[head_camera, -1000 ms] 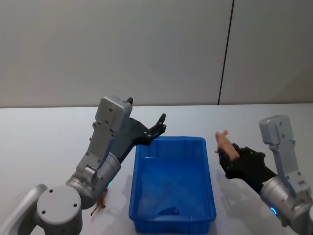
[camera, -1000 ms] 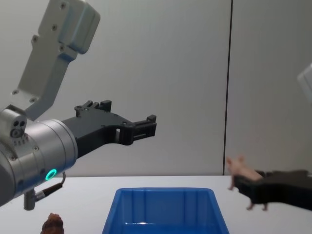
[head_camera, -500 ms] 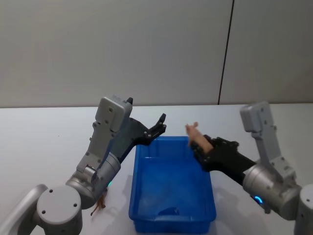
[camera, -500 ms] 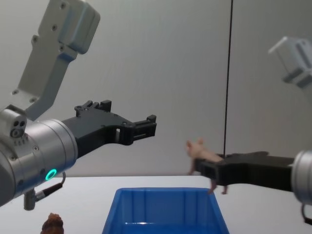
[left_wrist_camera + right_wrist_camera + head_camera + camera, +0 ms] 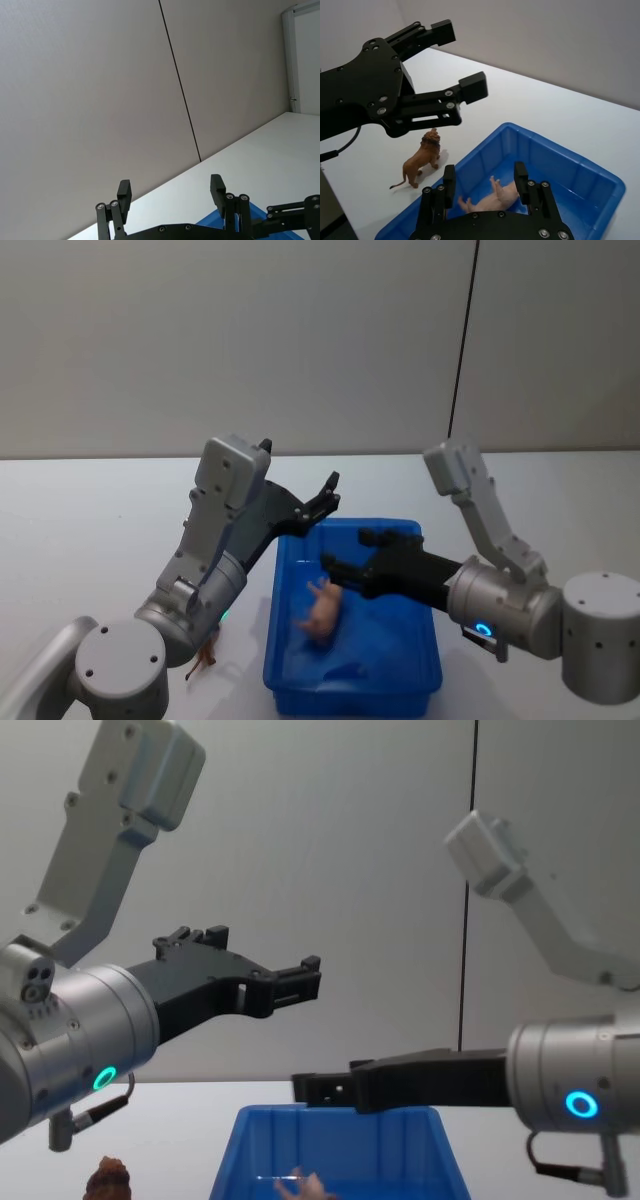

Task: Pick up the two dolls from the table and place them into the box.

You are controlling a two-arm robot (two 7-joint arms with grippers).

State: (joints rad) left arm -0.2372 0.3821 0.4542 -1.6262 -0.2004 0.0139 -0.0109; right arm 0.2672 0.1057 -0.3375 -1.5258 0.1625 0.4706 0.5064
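Dark reddish-brown lion doll [image 5: 422, 159] is the one left for you; it stands on its feet on the plain white table [image 5: 100, 520], low beneath the left gripper [image 5: 332, 492] and back toward the robot from it; it sits just beside the long outer wall of the bright blue ribbed plastic box [image 5: 350, 702], apart from it, not touching.

Its long axis, tail to head, looks to run roughly along that wall; so I'd judge a grip across the flanks, fingers either side of the body, suits it best.

Left gripper hovers high over the box's far corner on its own side, fingers spread wide and empty; it is clearly the nearer arm, since the lion is on its side of the box; expect a pull back and a long drop, mind the box rim on the way.

Pale pinkish-beige pig doll [image 5: 492, 200] is down inside the box on its side, directly under the right gripper [image 5: 345, 552]; that gripper reaches in over the box with fingers parted and nothing between them; one doll placed by the look of it, one to go.
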